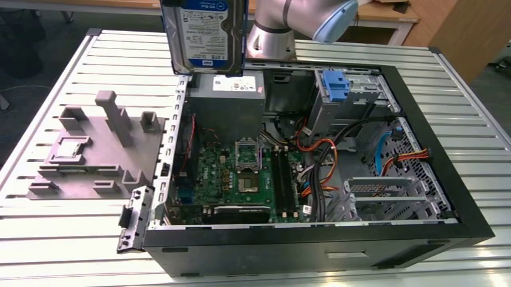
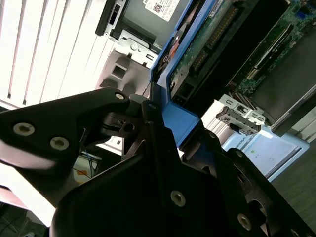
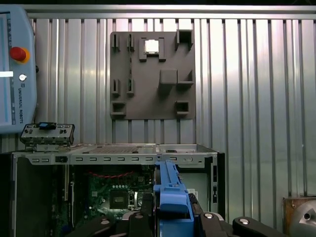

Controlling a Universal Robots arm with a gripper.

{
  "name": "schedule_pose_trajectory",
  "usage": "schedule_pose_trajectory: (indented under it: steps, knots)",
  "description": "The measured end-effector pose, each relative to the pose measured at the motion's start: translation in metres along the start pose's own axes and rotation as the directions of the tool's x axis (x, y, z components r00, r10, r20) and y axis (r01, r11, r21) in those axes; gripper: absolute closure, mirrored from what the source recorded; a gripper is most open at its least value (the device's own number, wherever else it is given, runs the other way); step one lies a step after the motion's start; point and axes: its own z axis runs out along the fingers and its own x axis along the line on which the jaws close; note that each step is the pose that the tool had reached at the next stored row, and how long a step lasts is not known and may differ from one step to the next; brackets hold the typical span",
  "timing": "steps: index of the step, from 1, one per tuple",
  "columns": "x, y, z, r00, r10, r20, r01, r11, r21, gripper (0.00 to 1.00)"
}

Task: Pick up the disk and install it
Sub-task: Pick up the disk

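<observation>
Above the case (image 1: 303, 251) rim, disk (image 1: 203, 33) upright, gripped by the hand (image 3: 173, 217), clear of walls.

The disk (image 1: 203, 42) wears a white-and-blue label (image 1: 209, 24) with tiny print. A white sticker (image 1: 229, 85) sits on the grey box (image 1: 227, 104). Both seem too small to read.

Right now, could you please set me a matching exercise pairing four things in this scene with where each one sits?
Things:
1. disk
2. grey holder block
3. blue bracket
4. motherboard

Places:
A. on the slatted table, at the exterior view's left of the computer case
B. on the metal drive bay
C. flat inside the open case
D. raised in the air by the gripper, jaws shut on it

Pairs: 1-D, 2-A, 3-B, 4-C.
</observation>
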Motion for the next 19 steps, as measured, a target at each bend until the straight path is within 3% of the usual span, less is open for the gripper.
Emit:
schedule_pose_trajectory:
  steps: [12, 19]
  knots:
    - [-0.0001, -0.0003, 0.0, 1.0, 0.0, -0.0008, 0.0, 1.0, 0.0, 0.63]
    - [-0.0003, -0.0113, -0.0003, 1.0, 0.0, -0.0007, 0.0, 1.0, 0.0001, 0.63]
